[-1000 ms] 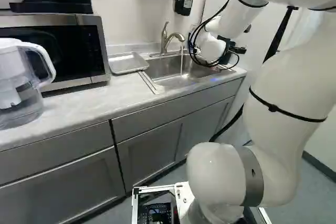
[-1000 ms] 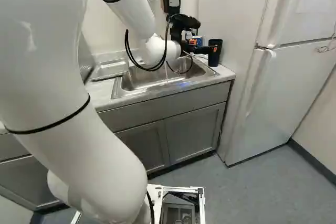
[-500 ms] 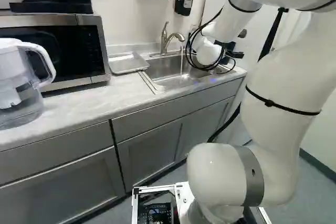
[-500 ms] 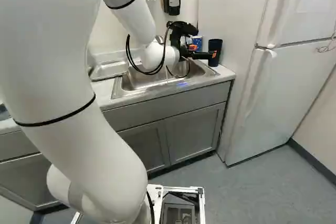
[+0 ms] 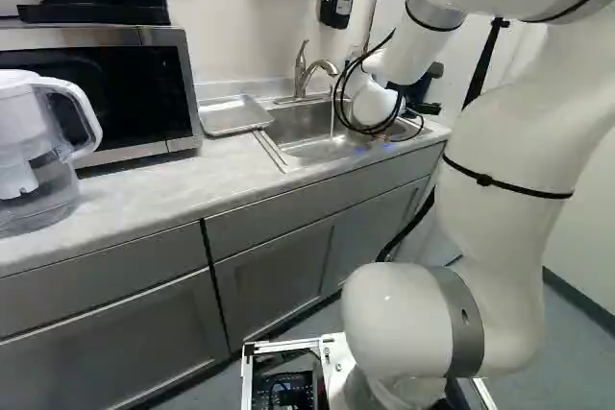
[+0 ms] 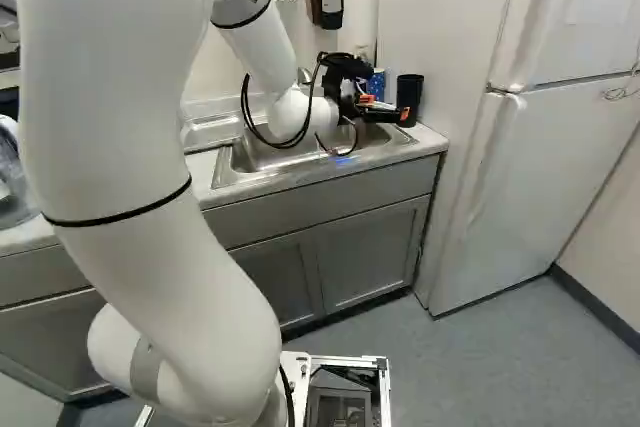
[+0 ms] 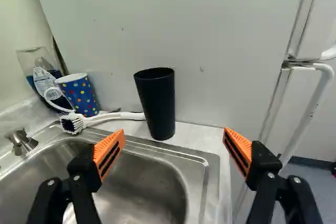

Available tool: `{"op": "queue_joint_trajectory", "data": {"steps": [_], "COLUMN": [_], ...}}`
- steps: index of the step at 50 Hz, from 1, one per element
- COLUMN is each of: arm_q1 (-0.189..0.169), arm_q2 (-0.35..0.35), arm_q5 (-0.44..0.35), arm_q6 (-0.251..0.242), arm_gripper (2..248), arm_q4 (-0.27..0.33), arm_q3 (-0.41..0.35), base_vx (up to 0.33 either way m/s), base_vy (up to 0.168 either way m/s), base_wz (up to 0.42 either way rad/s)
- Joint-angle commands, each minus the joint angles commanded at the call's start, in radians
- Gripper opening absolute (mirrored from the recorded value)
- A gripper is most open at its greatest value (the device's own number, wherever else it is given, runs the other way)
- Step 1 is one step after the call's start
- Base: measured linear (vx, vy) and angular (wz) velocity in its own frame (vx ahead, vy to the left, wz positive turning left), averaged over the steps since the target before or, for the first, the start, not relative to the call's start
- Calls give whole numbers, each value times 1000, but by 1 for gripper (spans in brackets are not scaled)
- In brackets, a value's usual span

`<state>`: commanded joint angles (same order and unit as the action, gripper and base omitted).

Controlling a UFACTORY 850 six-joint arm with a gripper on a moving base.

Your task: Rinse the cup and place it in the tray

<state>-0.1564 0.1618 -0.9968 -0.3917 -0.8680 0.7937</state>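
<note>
Two cups were there on the counter (image 7: 195, 136), and the one right ahead of the gripper (image 6: 386, 107) was the single black cup (image 7: 159, 103), tall and upright, which stood near the corner of the sink (image 7: 207, 174), outside its rim. The two fingers with their two orange pads (image 7: 109, 151) were wide apart, so the gripper (image 7: 174, 131) was open, and the black cup was beyond the fingertips, apart from both of them. Just beside this cup ended the handle of one white brush (image 7: 118, 116); the bristles lay near the second cup, the blue dotted cup (image 7: 84, 97), which had one white handle. Behind the dotted cup was one clear container (image 7: 43, 73) with something blue in it. One faucet (image 5: 301, 69) rose at the back of the sink, and from it one thin stream of water (image 5: 332, 120) fell into the basin. On the other side of the sink from the black cup lay one metal tray (image 5: 233, 118). Farther along the counter, at the left of the left base view, there were one microwave (image 5: 180, 93) and one pitcher (image 5: 36, 165). One white refrigerator (image 6: 560, 177) stood at the right of the right base view.
</note>
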Motion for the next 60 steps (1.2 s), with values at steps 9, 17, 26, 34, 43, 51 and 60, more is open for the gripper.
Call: {"op": "queue_joint_trajectory", "data": {"steps": [9,17,26,34,43,51,60], "arm_q1": [12,21,25,28,31,33,31], "arm_q2": [12,29,57,86,118,145,175], "arm_q5": [-14,-23,-23,-23,-23,-23,-23], "arm_q6": [0,0,0,0,0,0,0], "arm_gripper": [247,247,247,247,247,247,247], "arm_q4": [-18,-33,-49,-54,-54,-54,-54], "arm_q3": [14,32,64,97,135,166,203], "base_vx": [0,0,0,0,0,0,0], "base_vy": [0,0,0,0,0,0,0], "base_wz": [0,0,0,0,0,0,0]}}
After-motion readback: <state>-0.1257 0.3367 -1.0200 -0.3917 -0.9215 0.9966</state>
